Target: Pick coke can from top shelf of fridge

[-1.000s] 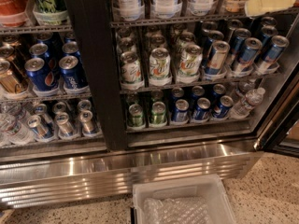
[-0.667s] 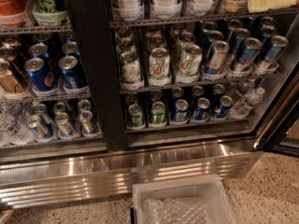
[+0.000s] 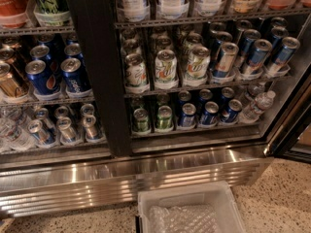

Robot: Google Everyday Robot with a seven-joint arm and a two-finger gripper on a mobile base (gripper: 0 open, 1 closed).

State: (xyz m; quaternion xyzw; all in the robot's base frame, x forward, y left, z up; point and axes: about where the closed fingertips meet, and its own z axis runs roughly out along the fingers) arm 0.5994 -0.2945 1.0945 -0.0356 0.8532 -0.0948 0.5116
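Note:
The fridge [image 3: 97, 81] fills the view, with its black centre post and its ribbed steel base [image 3: 146, 176]. At the top left corner a red Coca-Cola container [image 3: 10, 4] stands on the highest wire rack in view [image 3: 34, 30]; only its lower part shows. To the right of the post, that same rack level [image 3: 204, 19] carries white-labelled bottles. My gripper is partly in view at the top right edge.
The lower racks hold blue Pepsi cans [image 3: 43, 76], green-white cans [image 3: 165, 67], blue-silver cans [image 3: 252, 55] and water bottles [image 3: 257, 106]. The edge of the open door [image 3: 291, 135] is at the right. A white bin with bubble wrap [image 3: 189, 210] sits on the floor in front.
A pale yellowish shape at the top right corner has partly left the view, and bottles on the upper rack now show there. The cans have not moved.

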